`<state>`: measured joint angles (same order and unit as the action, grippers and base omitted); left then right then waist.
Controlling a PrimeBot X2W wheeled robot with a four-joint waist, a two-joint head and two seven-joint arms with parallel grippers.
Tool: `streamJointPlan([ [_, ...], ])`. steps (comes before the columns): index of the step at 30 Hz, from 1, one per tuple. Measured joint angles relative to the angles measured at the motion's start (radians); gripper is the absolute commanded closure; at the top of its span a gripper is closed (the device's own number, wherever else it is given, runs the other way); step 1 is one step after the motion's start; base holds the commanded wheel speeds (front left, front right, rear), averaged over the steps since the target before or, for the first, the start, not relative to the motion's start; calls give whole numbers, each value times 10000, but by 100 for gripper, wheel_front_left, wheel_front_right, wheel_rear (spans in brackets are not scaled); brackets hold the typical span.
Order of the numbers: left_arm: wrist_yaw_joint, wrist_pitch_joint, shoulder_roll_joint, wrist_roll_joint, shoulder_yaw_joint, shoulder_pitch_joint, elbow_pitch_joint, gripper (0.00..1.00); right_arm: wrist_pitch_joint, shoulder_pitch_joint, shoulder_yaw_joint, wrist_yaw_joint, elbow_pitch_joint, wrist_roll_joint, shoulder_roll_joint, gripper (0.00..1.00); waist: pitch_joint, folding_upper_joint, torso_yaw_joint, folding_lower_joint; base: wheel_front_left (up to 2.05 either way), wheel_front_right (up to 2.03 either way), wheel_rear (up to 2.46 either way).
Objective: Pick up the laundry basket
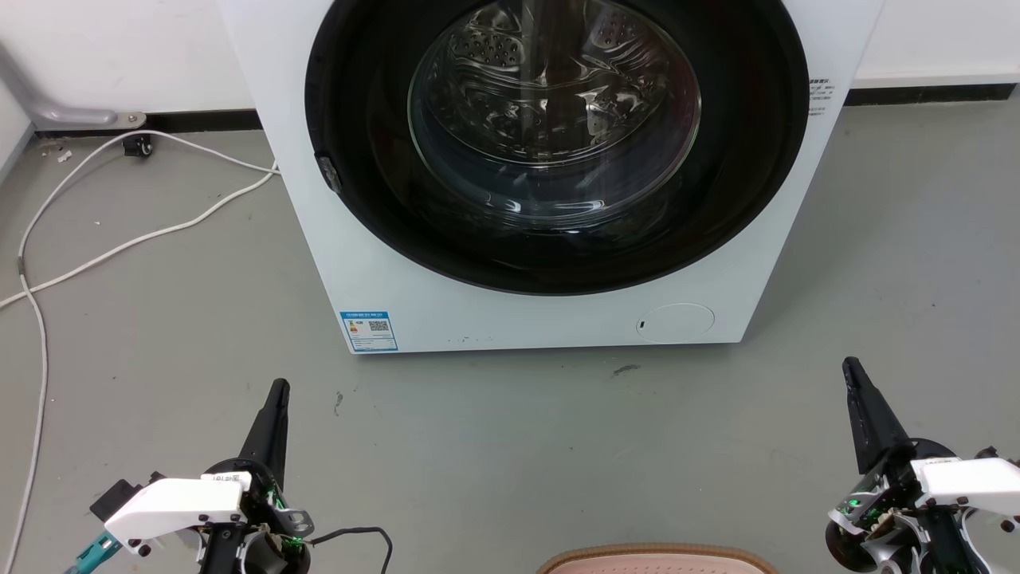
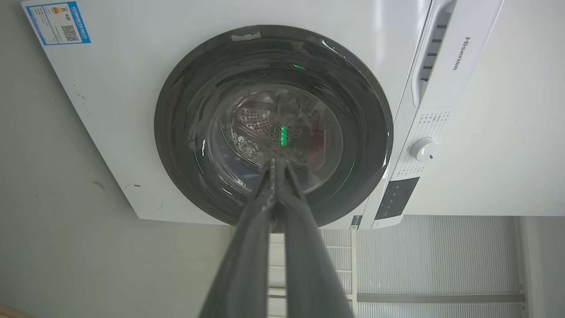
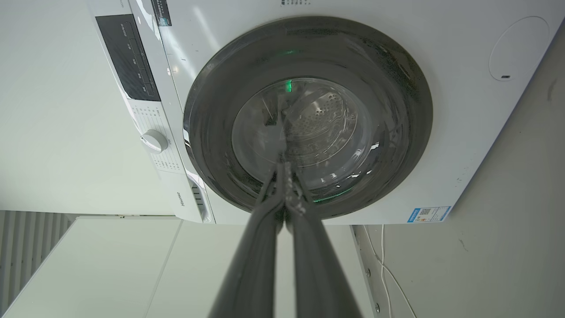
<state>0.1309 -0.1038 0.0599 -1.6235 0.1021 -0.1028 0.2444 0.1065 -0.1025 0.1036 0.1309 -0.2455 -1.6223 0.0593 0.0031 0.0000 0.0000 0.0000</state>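
Note:
Only the far rim of the laundry basket (image 1: pixel 657 560) shows, a tan braided-look edge over pale pink plastic at the bottom of the head view, on the floor between my two arms. My left gripper (image 1: pixel 278 391) is at the lower left, shut, its tips together and holding nothing, well left of the basket. My right gripper (image 1: pixel 851 368) is at the lower right, also shut and empty, to the right of the basket. In the wrist views the left gripper (image 2: pixel 276 162) and the right gripper (image 3: pixel 284 165) both point at the washer door.
A white washing machine (image 1: pixel 382 263) with a dark round door (image 1: pixel 558 143) stands straight ahead on the grey floor. White cables (image 1: pixel 119 239) trail over the floor at the left. A white wall with a dark skirting runs behind.

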Motion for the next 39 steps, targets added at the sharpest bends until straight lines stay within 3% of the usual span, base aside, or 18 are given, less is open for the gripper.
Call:
streamJointPlan([
  [24, 0, -33, -25, 15, 35, -2, 2, 100, 13, -2, 27, 0, -2, 29, -15, 100, 0, 0, 0, -1, 0, 0, 0],
  [25, -4, -31, -31, 13, 33, 10, 19, 0, 10, 11, 27, 0, -19, 27, -17, 0, 0, 0, 0, 0, 0, 0, 0],
  [32, -6, 115, -127, 157, -15, 430, 376, 0, -111, 470, -21, -4, -422, 157, -69, 0, 2, 0, 2, 0, 0, 0, 0],
  [39, -136, 454, -127, 1281, -44, 430, 84, 0, -462, 477, -90, -2, -100, 1469, -71, 0, 16, 0, 4, 0, 0, 0, 0],
])
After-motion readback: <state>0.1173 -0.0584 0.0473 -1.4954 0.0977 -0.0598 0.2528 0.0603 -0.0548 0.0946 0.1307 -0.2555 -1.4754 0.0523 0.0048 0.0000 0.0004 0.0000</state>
